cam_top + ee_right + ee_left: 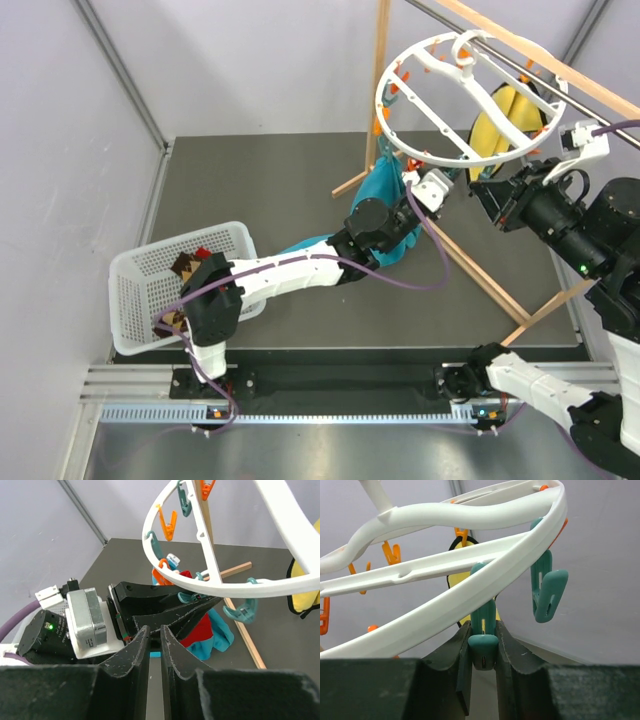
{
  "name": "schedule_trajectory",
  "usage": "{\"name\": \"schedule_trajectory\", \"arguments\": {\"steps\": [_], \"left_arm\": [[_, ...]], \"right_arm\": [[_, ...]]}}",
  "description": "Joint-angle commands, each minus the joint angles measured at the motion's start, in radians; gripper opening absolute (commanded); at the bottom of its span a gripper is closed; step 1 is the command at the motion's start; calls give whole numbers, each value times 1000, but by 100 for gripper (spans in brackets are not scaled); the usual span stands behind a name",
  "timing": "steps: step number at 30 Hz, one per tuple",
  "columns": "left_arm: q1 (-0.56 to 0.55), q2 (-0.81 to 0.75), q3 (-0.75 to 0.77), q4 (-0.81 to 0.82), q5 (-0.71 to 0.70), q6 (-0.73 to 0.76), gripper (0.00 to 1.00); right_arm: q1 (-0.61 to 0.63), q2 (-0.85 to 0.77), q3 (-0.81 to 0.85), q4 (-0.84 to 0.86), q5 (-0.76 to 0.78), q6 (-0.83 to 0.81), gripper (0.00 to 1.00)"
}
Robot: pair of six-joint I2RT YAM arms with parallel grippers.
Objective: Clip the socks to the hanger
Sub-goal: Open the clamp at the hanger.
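Hanger [420, 517] — smooth, faintly glossy white plastic, its clips [549, 592] satin teal and orange plastic; rail frame [381, 60] bare pale wood; basket [125, 300] — white plastic mesh; tabletop [260, 190] matt dark grey.

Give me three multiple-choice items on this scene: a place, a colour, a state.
1. In the top view the checkered sock lies: A at left, in the basket; B at centre; C at right.
2. The clip in the left gripper is: A orange; B teal; C white.
3. The left gripper is: A wide open; B shut on the clip; C holding nothing.
Answers: A, mesh walls surround it; B, the left wrist view shows teal; B, it squeezes the clip's sides.
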Motion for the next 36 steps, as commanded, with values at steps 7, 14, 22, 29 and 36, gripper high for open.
{"name": "schedule_trajectory", "arguments": {"steps": [7, 14, 22, 29, 36], "left_arm": [[-2, -175, -97, -48, 122, -152, 17], [4, -164, -102, -31, 94, -152, 28], [10, -101, -56, -39, 96, -168, 35], [24, -43, -24, -59, 93, -178, 32], [34, 5, 10, -64, 83, -181, 32]], "right_arm": [[-10, 44, 4, -5, -79, -16, 16], [-10, 49, 12, 1, -92, -6, 17], [-9, 44, 17, -5, -82, -8, 17], [-10, 40, 18, -9, -74, -11, 17], [-10, 34, 20, -17, -65, -16, 18]]}}
